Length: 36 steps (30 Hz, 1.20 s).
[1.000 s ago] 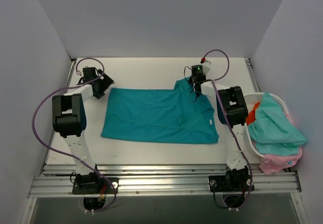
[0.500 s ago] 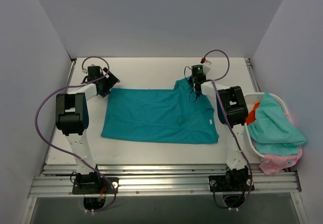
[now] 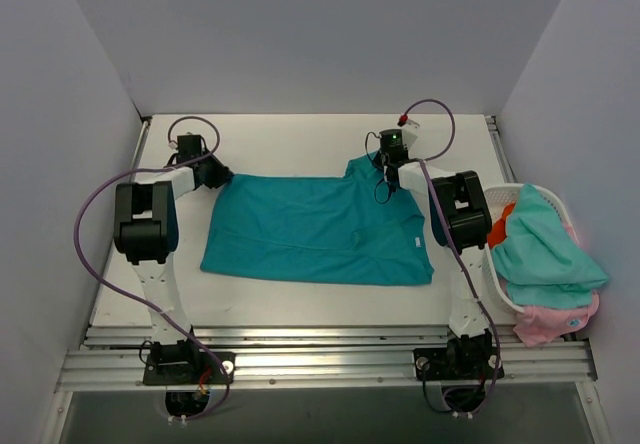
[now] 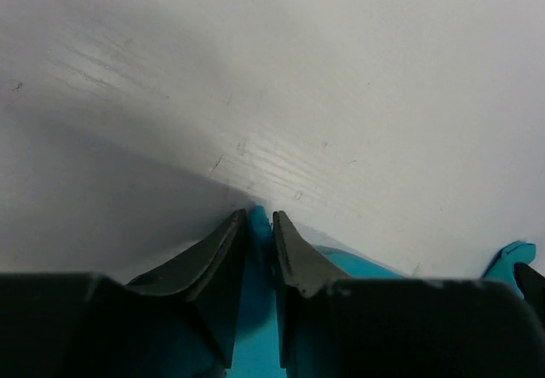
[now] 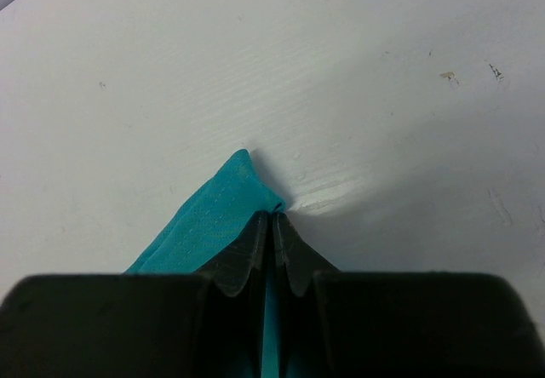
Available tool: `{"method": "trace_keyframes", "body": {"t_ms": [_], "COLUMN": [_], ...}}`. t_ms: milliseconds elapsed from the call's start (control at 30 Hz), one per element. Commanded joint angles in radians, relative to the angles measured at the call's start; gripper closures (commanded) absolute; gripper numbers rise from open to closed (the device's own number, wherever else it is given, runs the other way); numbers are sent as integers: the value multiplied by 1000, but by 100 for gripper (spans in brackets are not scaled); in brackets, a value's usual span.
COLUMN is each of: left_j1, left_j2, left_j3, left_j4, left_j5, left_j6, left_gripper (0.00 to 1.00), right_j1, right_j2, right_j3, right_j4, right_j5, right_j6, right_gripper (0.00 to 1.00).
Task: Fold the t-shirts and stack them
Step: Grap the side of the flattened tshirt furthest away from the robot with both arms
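White bench (image 3: 300,139) carries the deep teal t-shirt (image 3: 320,229); my left jaws and right jaws each pinch a far corner. I'd raise both evenly, edge taut.

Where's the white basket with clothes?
In the top view, the white plastic lattice basket sits at the white table's right edge, next to the right arm.

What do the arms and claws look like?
The left arm and right arm are white links with boxy black joints, each trailing a looping purple cable. The right cable carries a red tag. The left claw and right claw each have two dark, tapering wedge fingers.
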State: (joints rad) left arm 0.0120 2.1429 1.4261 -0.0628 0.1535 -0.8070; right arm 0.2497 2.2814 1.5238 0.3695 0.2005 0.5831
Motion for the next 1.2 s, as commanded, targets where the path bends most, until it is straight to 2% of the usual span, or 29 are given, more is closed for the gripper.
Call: {"method": "trace_keyframes", "body": {"t_ms": [0,33,100,133,267,500,700,767,1167], "left_j1": [-1,-1,-1,-1,-1,-1,-1,-32,-40], "left_j2": [35,43,49,54,60,23,-44,-60,-129], "left_j3": [30,31,39,40,51,83,125,128,120], "left_j4": [-20,-22,-22,-23,-25,-64,-173,-184,-216], "left_j5": [17,20,24,27,27,0,-92,-112,-115], "left_j6": [15,17,20,22,32,65,124,138,152], "left_gripper": [72,80,84,90,96,98,98,98,98], "right_j1": [-7,-7,-9,-9,-9,-10,-10,-10,-7], "right_j2": [-8,-10,-10,-10,-8,-45,-111,-128,-286], "right_j3": [-36,-37,-39,-39,-40,-24,18,22,-59], "right_j4": [-92,-90,-89,-90,-89,-95,-139,-145,-159], "right_j5": [-4,-3,-1,-1,-1,8,25,28,43], "right_j6": [-2,0,0,-2,0,-2,-20,-25,-39], "right_gripper": [100,100,100,100,100,100,100,100,100]}}
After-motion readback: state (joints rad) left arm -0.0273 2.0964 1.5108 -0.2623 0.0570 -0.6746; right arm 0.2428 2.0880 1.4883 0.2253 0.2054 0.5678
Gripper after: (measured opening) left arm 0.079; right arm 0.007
